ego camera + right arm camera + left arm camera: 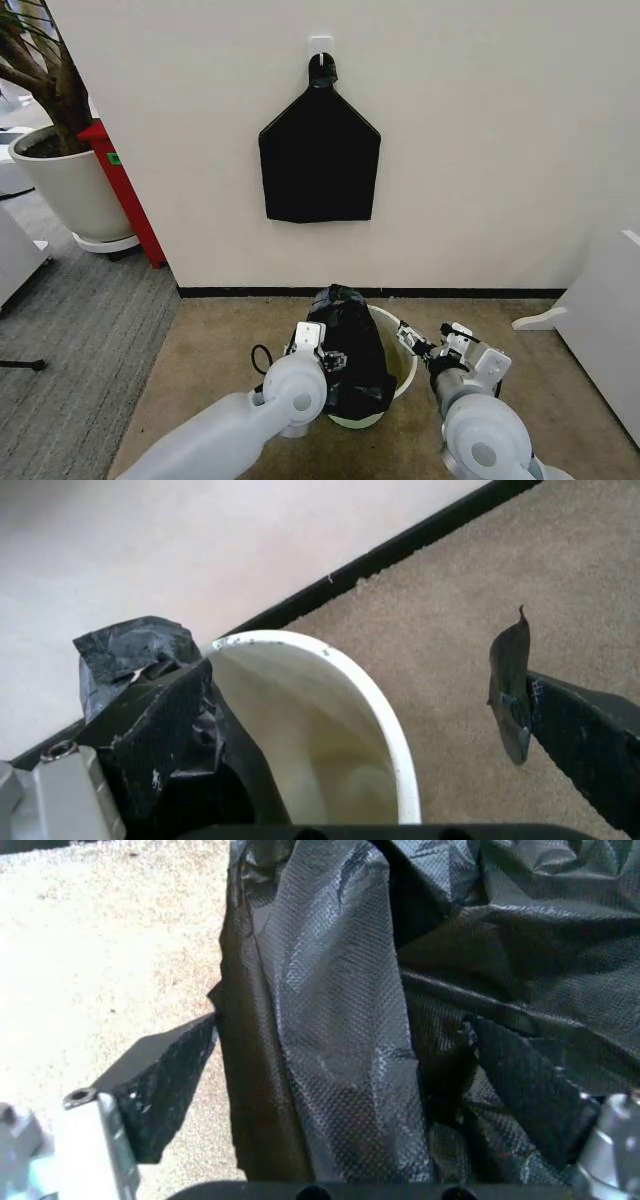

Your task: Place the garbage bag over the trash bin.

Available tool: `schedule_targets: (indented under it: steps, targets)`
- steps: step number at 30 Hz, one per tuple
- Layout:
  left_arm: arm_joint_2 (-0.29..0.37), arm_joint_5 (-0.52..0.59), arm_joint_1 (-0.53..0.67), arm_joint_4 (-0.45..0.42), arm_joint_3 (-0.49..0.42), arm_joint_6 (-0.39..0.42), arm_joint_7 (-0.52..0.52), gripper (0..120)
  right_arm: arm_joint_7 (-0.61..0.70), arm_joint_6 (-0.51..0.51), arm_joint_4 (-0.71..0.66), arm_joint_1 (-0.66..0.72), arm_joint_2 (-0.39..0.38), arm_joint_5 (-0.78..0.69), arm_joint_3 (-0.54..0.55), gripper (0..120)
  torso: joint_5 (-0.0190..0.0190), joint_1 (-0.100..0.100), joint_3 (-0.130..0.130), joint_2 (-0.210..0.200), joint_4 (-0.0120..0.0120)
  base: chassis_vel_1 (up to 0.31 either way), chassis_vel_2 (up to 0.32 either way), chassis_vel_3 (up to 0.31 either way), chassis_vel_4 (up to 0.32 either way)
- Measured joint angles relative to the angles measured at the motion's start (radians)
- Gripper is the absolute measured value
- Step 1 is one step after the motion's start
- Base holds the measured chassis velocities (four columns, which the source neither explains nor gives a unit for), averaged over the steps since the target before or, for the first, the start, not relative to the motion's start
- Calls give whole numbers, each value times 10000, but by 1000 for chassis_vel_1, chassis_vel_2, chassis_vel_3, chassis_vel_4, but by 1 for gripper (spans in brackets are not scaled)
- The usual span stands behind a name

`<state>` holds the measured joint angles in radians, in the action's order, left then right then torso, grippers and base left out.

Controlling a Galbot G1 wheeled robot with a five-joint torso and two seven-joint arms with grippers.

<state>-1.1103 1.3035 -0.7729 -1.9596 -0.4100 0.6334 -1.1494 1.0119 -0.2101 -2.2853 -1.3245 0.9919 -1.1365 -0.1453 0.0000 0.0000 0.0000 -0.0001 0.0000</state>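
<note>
**Bag draped on bin, both pincers at the rim**

- Garbage bag (350,345): crinkled glossy black plastic, heaped over the left side of the bin and rising above its rim; part hangs down the bin's outer wall toward the floor.
- Trash bin (405,362): small round white bucket on beige carpet, close to the wall's black baseboard. Its right half stands uncovered, interior bare in the right wrist view (330,735).
- Left pincer (322,352): pressed against the left flank of the bag. In the left wrist view (340,1087) its two fingers (165,1080) stand wide apart with a thick fold of bag film between them; no pad is seen closed on it.
- Right pincer (418,343): at the bin's right rim, spread wide in the right wrist view (350,727). One finger (165,727) is over the bin's edge, clear of the bag, the other (580,735) hangs over bare carpet outside the rim; nothing gripped.
- Black bundle (320,155): flat, pentagon-shaped, hung from a wall hook above the bin.
- Plant pot (65,185): white, at far left.
</note>
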Motion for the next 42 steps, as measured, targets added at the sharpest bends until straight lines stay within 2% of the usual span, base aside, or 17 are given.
schedule_targets:
  steps: [3, 8, 11, 12, 16, 17, 23, 24, 26, 38, 42]
  targets:
    - [-59, -4, -1, 52, 4, -30, 7, 90, 7, 0, 17, -6, -5, 1, -17, 100, 0, 0, 0, 0, 0, 0, 0, 0, 0]
    - [-157, -60, -1, 175, 7, -91, 18, 68, 20, -1, 83, -14, -18, 6, -41, 100, 0, 0, 0, 0, 0, 0, 0, 0, 0]
    - [-204, -66, -2, 219, 7, -109, 18, 62, 24, -4, 113, -20, -21, 9, -42, 100, 0, 0, 0, 0, 0, 0, 0, 0, 0]
    - [-235, -66, -2, 248, 8, -117, 13, 55, 26, -7, 131, -22, -25, 10, -41, 100, 0, 0, 0, 0, 0, 0, 0, 0, 0]
    - [-297, -48, -4, 313, 10, -132, -14, 42, 28, -15, 193, -11, -28, 10, -38, 100, 0, 0, 0, 0, -1, 0, 0, 0, 0]
    - [-297, -48, -4, 313, 10, -132, -14, 42, 28, -15, 193, -11, -28, 10, -38, 100, 0, 0, 0, 0, -1, 0, 0, 0, 0]
    - [-341, -10, -9, 495, 19, -153, -118, 15, 22, -36, 392, 21, 40, 59, -7, 100, 0, 0, 0, 0, 0, 0, 0, 0, 0]
    - [-341, -10, -9, 495, 19, -153, -118, 15, 22, -36, 392, 21, 40, 59, -7, 100, 0, 0, 0, 0, 0, 0, 0, 0, 0]
    - [-358, -4, -12, 545, 21, -172, -100, 7, 9, -39, 446, 26, 69, 94, 4, 100, -3, 0, 0, 0, -1, 0, 0, 0, 0]
    - [-340, 13, -96, 577, 48, -484, -157, 6, -46, -57, 555, 53, 99, 287, -89, 100, 0, -1, 0, 2, -1, 0, 0, 0, 0]
    - [-156, 108, -265, 328, 301, -847, -95, 5, -237, -113, -173, -27, -7, 371, -179, 100, 0, -1, 1, 2, -2, 0, 0, 0, 0]
